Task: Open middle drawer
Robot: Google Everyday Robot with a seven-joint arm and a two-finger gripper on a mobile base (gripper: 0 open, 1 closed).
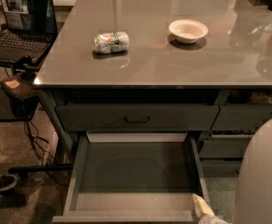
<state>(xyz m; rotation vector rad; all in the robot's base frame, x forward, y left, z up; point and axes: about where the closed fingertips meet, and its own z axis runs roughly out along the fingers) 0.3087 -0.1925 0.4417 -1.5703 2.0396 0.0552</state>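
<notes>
Claw (202,207), grip impossible to tell, sits lower right at the wide dark grey middle drawer (135,171), apparently fully open; only backing away seems left.

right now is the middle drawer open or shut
Open: the middle drawer is pulled far out, its bare grey inside showing. The tool sits at its front right corner.

One camera sits high in front of the glossy grey counter (173,64), facing forward and steeply down across its top. It stands close: the pulled-out dark grey middle drawer (135,169) runs off the bottom edge, and the robot's pale rounded shell (261,171) fills the lower right. The pale gripper (202,208) shows at bottom centre-right, at the drawer's front corner. An open black laptop (21,24) marks the upper left.
</notes>
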